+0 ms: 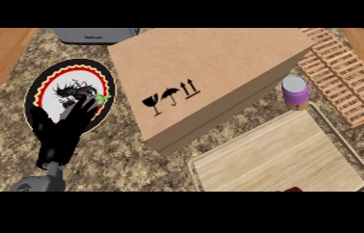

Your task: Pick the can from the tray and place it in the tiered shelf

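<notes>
can [294,92] upright at tray [277,162] edge | left hand [65,126] open over plate [43,90]

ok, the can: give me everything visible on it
The can is a small upright cylinder with a pale lilac top and a purple-pink body that looks like metal. It stands at the far edge of the light wooden tray, right beside the cardboard box, whose side wall hides no part of it. The slatted wooden shelf lies just to its right. No hand touches it; the left hand is far off, over the plate.
</notes>
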{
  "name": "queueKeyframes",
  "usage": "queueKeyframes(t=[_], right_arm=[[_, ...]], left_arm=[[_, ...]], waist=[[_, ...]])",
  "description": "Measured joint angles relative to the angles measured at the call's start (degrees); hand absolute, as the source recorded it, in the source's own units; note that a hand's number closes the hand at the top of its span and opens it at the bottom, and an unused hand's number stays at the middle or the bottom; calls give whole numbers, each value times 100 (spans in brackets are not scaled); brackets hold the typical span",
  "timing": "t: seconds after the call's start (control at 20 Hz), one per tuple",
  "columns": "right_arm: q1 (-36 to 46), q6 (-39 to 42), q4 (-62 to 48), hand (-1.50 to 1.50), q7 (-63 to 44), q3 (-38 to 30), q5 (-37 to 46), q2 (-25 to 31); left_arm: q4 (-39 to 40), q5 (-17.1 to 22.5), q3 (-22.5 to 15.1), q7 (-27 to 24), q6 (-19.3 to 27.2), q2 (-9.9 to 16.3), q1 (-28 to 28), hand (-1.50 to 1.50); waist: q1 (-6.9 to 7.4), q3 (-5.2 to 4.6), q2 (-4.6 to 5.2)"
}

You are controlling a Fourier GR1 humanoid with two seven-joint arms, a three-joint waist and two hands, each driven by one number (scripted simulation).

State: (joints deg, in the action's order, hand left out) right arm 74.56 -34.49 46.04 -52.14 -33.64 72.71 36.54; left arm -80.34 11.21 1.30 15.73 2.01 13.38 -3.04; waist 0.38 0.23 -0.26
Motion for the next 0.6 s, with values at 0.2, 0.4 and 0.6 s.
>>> queueKeyframes(t=[0.2,0.4,0.6], right_arm=[[-189,-33,474,-150,-460,43,527,129],[-465,33,1253,-150,-675,-102,821,238],[-808,333,2409,-150,-876,-293,841,155]], left_arm=[[13,-6,36,-90,-9,-12,70,0],[7,33,105,-40,-26,28,117,0],[-30,5,127,-22,17,29,189,0]], waist=[[-62,-3,-22],[-143,-3,-53],[-227,-1,-88]])
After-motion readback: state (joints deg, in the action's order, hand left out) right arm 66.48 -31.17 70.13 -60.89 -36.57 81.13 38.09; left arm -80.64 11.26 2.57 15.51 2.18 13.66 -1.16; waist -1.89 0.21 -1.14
